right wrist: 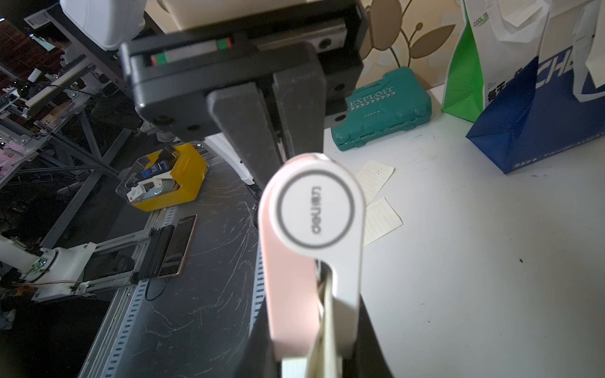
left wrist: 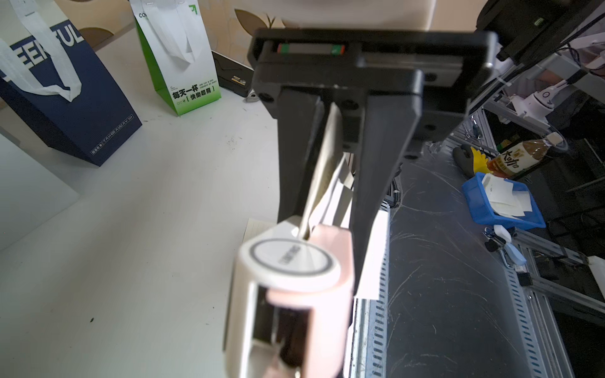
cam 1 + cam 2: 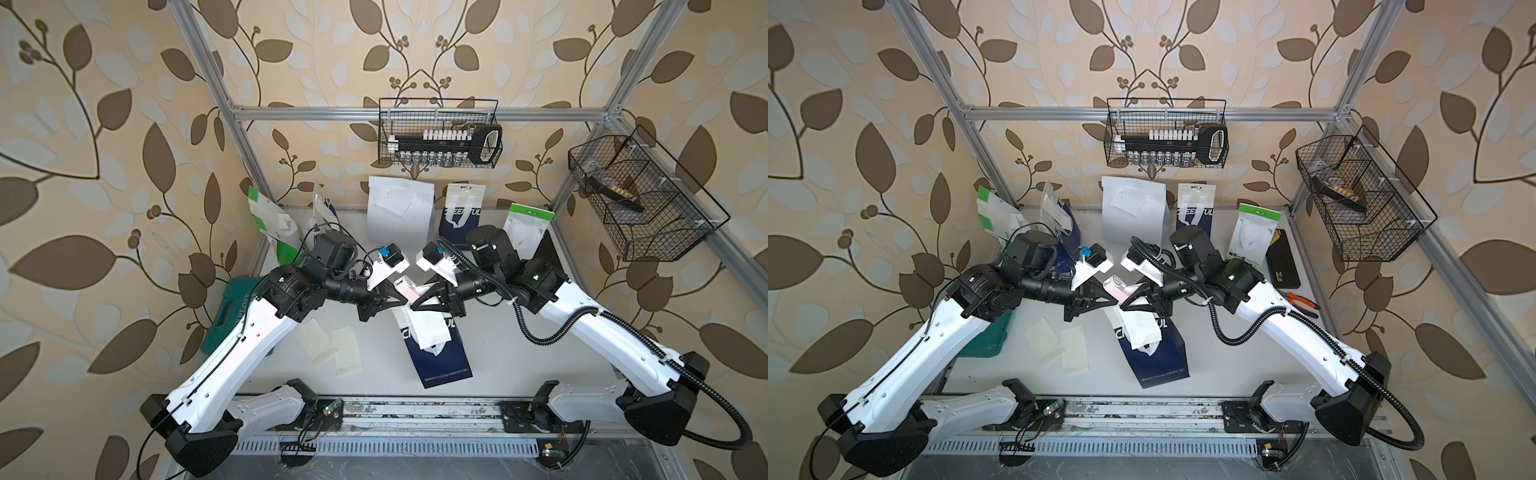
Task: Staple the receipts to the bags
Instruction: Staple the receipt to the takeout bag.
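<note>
A pink-and-white stapler (image 3: 405,287) hangs between my two grippers, above the top of a navy bag (image 3: 444,361) that hangs clear of the table. A receipt (image 3: 428,328) hangs against that bag, and paper sits in the stapler's mouth (image 1: 322,294). My right gripper (image 1: 314,360) is shut on the stapler, one finger on its pink side and one on its white side. My left gripper (image 3: 395,300) is shut at the stapler's hinge end; its tips are hidden. Two loose receipts (image 3: 318,340) (image 3: 348,349) lie to the left.
Bags stand along the back: white (image 3: 399,212), navy (image 3: 461,212), green-and-white (image 3: 528,226) (image 3: 270,224), blue (image 3: 324,208). A teal case (image 3: 232,307) lies at the left, a black case (image 3: 1283,257) and pliers (image 3: 1302,301) at the right. Wire baskets (image 3: 440,133) (image 3: 640,195) hang on the frame.
</note>
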Robot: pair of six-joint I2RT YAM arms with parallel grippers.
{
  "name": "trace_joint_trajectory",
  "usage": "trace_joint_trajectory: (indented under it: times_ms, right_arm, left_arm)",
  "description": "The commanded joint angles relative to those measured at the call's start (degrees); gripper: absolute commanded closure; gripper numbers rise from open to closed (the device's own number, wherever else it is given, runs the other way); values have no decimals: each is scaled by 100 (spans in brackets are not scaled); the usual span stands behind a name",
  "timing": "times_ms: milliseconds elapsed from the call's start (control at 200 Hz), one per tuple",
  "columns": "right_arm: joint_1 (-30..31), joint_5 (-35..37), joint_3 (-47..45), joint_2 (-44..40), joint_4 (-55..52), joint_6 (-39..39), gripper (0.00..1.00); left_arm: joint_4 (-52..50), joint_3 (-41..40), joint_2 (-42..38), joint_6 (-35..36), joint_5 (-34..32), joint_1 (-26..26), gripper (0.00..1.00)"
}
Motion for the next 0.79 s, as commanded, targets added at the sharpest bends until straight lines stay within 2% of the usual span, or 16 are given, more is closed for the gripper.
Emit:
trace_joint_trajectory:
  times_ms: [0, 140, 145, 155, 180, 195, 245, 320, 465, 570, 685, 715, 790]
  right_arm:
    - [30, 48, -11, -9, 290, -43, 100]
    - [24, 298, -98, -145, 530, 191, 100]
    - [27, 307, -99, -148, 541, 199, 99]
    - [27, 331, -89, -154, 542, 205, 89]
    - [30, 473, -61, -170, 493, 212, 54]
    - [30, 577, -43, -183, 475, 229, 42]
    - [7, 796, -92, -272, 543, 275, 24]
    - [-55, 1148, -257, -522, 755, 367, 12]
    - [-128, 1484, -386, -907, 1010, 545, 8]
    - [-134, 2186, -442, -1213, 1265, 735, 8]
    - [-128, 3006, -551, -1522, 1697, 1116, 20]
    - [12, 3224, -558, -1546, 1793, 1162, 22]
    - [530, 3932, -546, -1481, 1934, 1122, 29]
  left_arm:
    - [352, 183, -94, -47, 415, -87, 100]
    - [402, 197, -128, -104, 384, -87, 100]
    - [401, 203, -129, -104, 378, -91, 100]
    - [401, 201, -130, -106, 363, -89, 100]
    - [407, 200, -130, -119, 312, -90, 100]
    - [416, 200, -138, -135, 274, -89, 100]
    - [416, 200, -147, -153, 200, -93, 100]
    - [479, 168, -165, -260, 32, -85, 100]
    - [591, 123, -191, -492, -163, -102, 100]
    - [776, 82, -209, -808, -578, -102, 100]
    - [998, 36, -227, -1220, -1162, -125, 100]
    - [1087, 6, -242, -1358, -1386, -135, 100]
    - [1184, -11, -227, -1484, -1467, -156, 100]
